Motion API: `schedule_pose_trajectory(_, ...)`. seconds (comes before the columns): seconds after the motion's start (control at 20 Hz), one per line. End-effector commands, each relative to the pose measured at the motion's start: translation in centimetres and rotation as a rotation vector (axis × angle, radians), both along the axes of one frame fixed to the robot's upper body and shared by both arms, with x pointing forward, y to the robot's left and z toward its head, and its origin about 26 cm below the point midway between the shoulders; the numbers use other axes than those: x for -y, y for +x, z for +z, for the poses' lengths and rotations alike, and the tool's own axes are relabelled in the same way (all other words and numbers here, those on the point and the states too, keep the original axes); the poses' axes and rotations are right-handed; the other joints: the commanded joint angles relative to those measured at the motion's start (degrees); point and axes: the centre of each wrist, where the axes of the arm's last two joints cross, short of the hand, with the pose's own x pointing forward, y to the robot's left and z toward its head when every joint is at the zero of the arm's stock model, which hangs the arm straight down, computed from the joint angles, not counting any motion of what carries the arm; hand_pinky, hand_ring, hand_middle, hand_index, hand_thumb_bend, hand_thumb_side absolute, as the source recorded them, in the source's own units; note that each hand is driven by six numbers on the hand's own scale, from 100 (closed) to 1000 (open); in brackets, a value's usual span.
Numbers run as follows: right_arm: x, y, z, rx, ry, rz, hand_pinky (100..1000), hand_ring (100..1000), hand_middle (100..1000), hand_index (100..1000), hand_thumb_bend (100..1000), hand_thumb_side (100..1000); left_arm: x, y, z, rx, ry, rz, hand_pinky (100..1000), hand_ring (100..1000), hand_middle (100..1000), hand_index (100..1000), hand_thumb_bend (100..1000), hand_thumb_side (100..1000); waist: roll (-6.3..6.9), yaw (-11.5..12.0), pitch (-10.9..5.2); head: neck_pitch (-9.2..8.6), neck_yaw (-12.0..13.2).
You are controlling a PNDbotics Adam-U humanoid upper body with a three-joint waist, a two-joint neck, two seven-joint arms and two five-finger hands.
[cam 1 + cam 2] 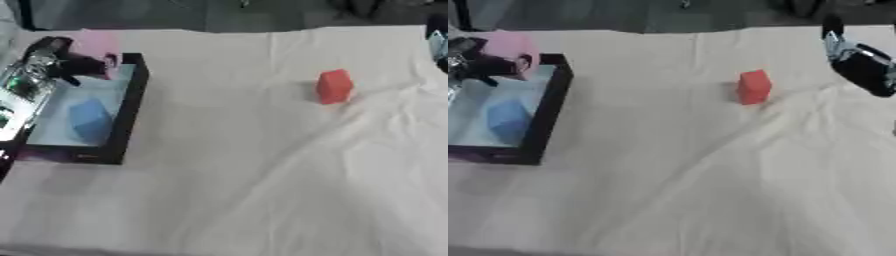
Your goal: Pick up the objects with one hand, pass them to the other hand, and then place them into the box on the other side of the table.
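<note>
One black-walled open box (131,107) with a pale floor sits on one white cloth-covered table (245,190). Inside the box lies one blue faceted block (89,119); over its far end, one pink object (511,51). Well apart from the box stands one red block (334,86).

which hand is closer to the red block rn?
Right. The right hand is just right of the red block; the left hand is far across the table, holding a pink object above the box.
</note>
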Motion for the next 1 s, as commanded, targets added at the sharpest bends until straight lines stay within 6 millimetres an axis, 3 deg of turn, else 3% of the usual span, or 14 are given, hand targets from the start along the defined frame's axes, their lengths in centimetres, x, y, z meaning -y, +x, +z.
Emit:
schedule_pose_trajectory(0.05,0.6,-0.5,1.3,0.054,-0.005,-0.013,775,774,715,865,350,212,-2.1,0.0,1.2,0.025,0.022,0.063,656,1000,633,579,100,207,-0.85,0.0,0.01,-0.83,0.8)
schedule_pose_trajectory(0.15,0.7,-0.6,1.4,0.059,-0.001,-0.016,775,774,715,865,351,212,-2.6,0.2,0.7,0.010,0.027,0.075,678,1000,674,634,143,258,-0.96,0.0,0.01,-0.91,0.9)
schedule_pose_trajectory(0.35,0.9,-0.6,1.5,0.064,0.003,-0.018,776,773,716,866,352,212,-3.4,0.7,-0.3,-0.012,0.054,0.106,782,1000,797,781,537,374,-1.14,0.0,0.04,-1.09,0.9)
schedule_pose_trajectory(0.5,0.9,-0.6,1.5,0.064,0.004,-0.017,776,772,715,866,351,212,-3.9,0.9,-0.8,-0.021,0.080,0.127,827,1000,822,813,690,367,-1.21,0.0,0.07,-1.13,0.7)
schedule_pose_trajectory(0.7,1.0,-0.6,1.4,0.067,0.007,-0.017,775,772,715,866,351,210,-4.4,1.0,-1.1,-0.021,0.113,0.159,856,1000,840,838,736,359,-1.25,0.0,0.04,-1.42,0.3)
schedule_pose_trajectory(1.0,1.2,-0.6,1.4,0.071,0.008,-0.021,775,771,715,866,352,206,-4.5,0.9,-0.7,0.006,0.122,0.171,855,1000,848,846,693,360,-1.17,0.1,-0.16,-1.78,-1.1)
